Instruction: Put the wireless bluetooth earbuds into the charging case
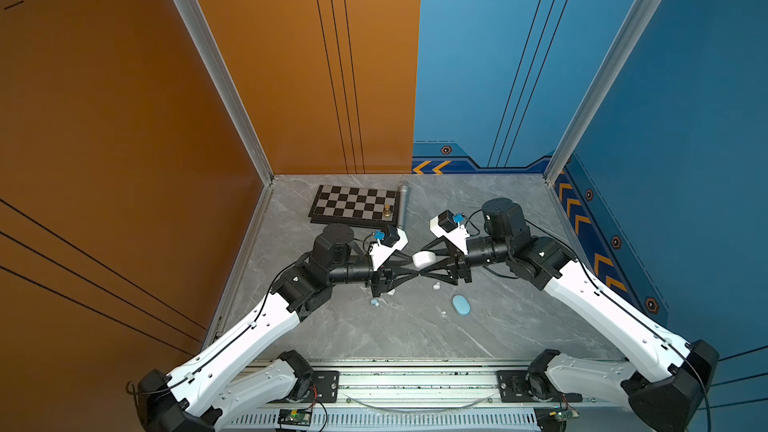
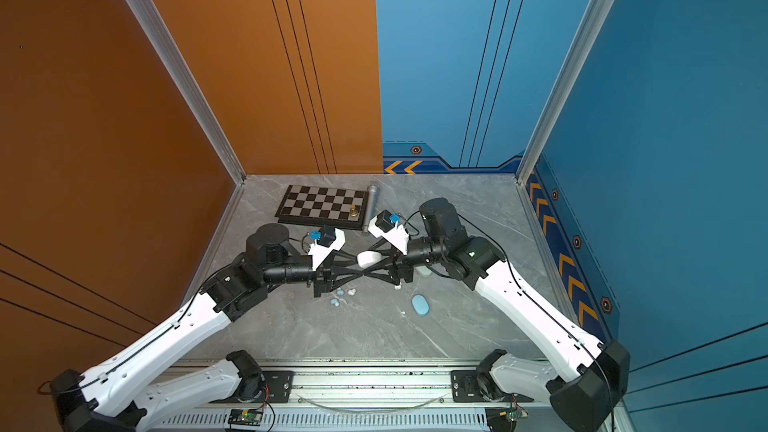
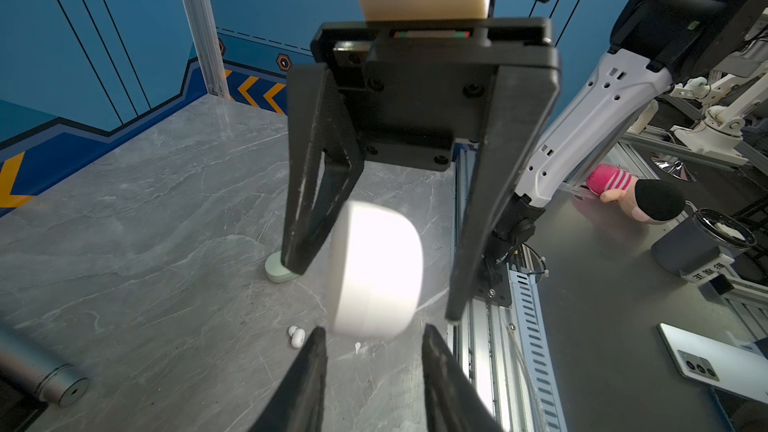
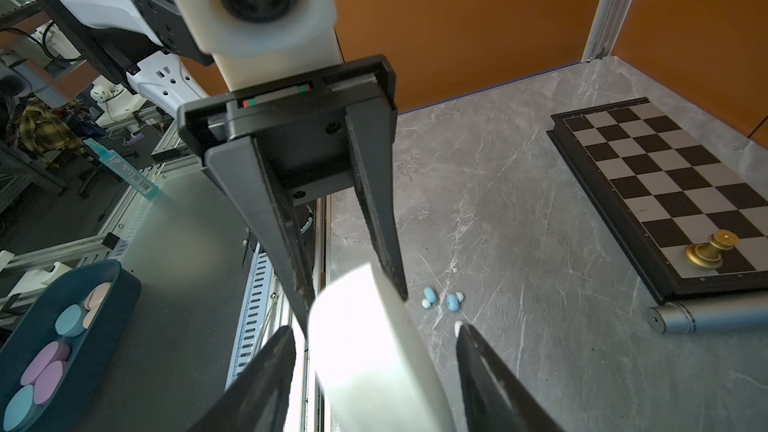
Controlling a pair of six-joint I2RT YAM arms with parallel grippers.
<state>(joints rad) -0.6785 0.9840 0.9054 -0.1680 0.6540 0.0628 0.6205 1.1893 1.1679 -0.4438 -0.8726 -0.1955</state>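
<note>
Left gripper (image 3: 374, 329) pinches white case (image 3: 376, 272); bin label (image 3: 706, 275) illegible.

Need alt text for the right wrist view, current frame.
A blurred white charging case hangs above the grey table between the left gripper's fingertips, framed by the right gripper's own wide-spread fingers; whether it is gripped is unclear. Beyond, two light blue earbuds lie on the table, and a chessboard holds one gold piece.

A gold pawn (image 1: 387, 210) stands on the chessboard (image 1: 353, 203), cylinder (image 1: 402, 206) alongside.
</note>
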